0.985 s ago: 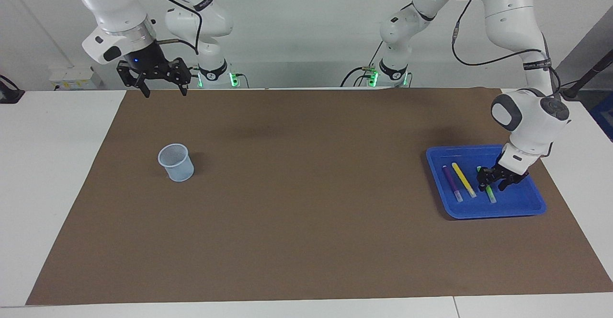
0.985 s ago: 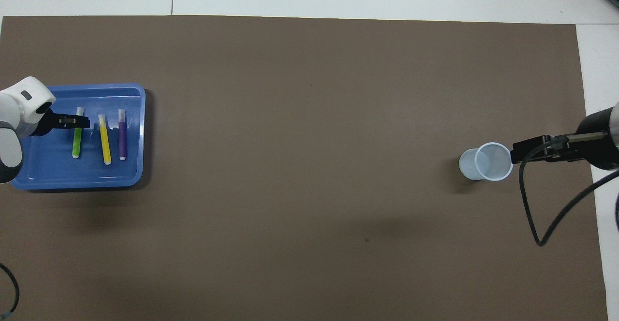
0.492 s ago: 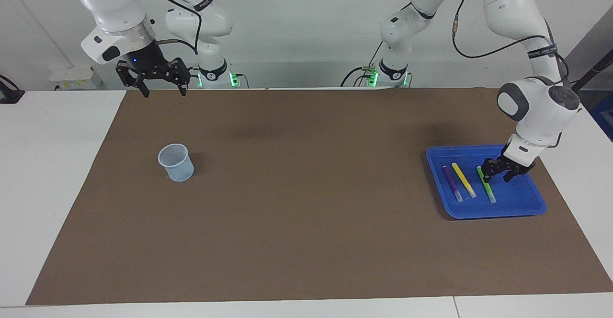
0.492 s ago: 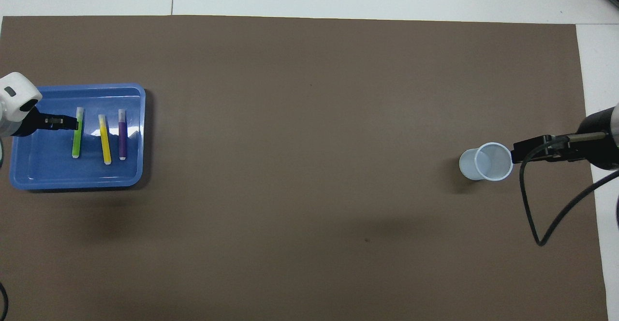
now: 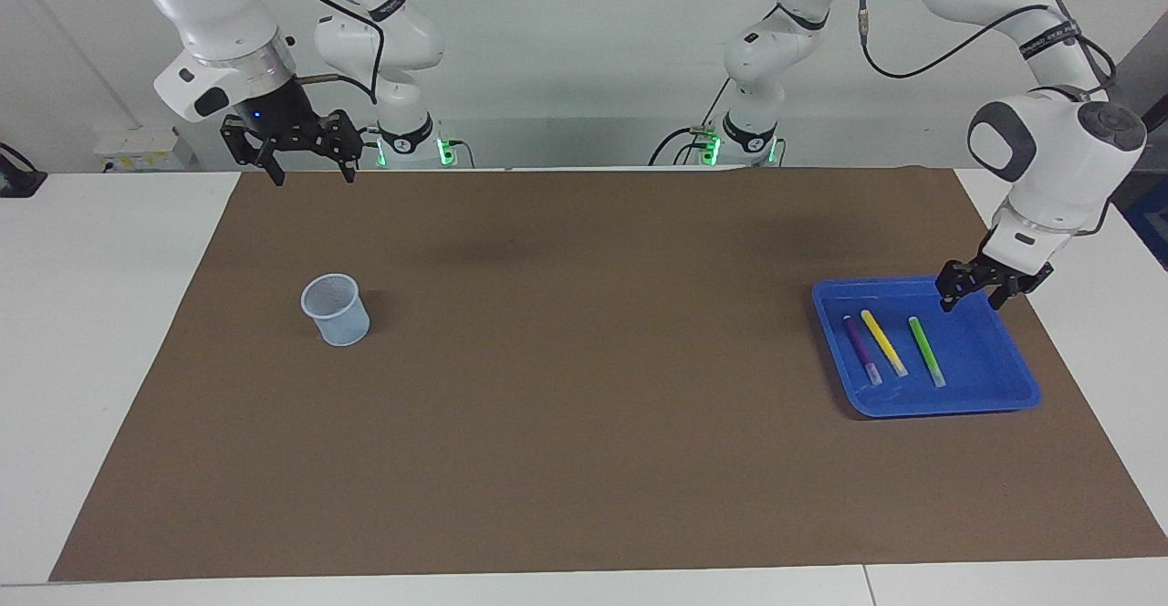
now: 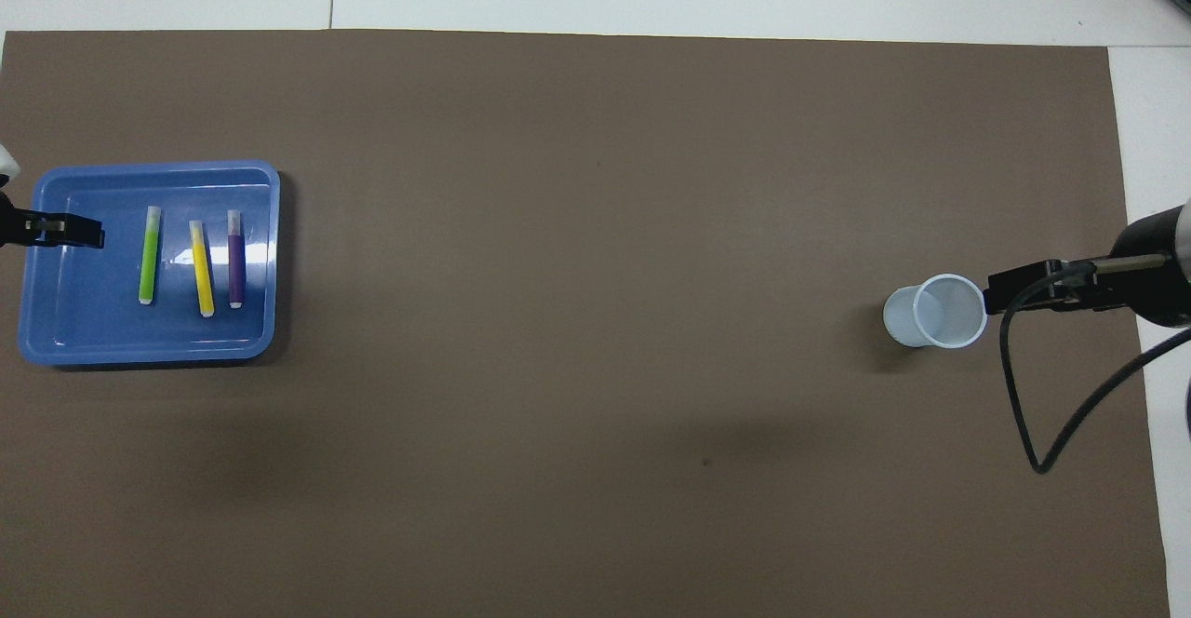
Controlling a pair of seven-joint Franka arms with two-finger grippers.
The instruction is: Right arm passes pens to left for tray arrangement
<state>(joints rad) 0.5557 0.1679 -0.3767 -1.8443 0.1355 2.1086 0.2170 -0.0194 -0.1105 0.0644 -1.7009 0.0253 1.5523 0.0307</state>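
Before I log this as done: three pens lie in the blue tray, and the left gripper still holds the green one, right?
Not quite. All three pens lie in the tray, but the left gripper holds nothing; the green pen lies free, as the facing view shows.

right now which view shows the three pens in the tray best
The overhead view: the green pen, yellow pen and purple pen lie side by side, apart, in the blue tray, seen nearly straight down. The facing view shows all three too, slanted and foreshortened.
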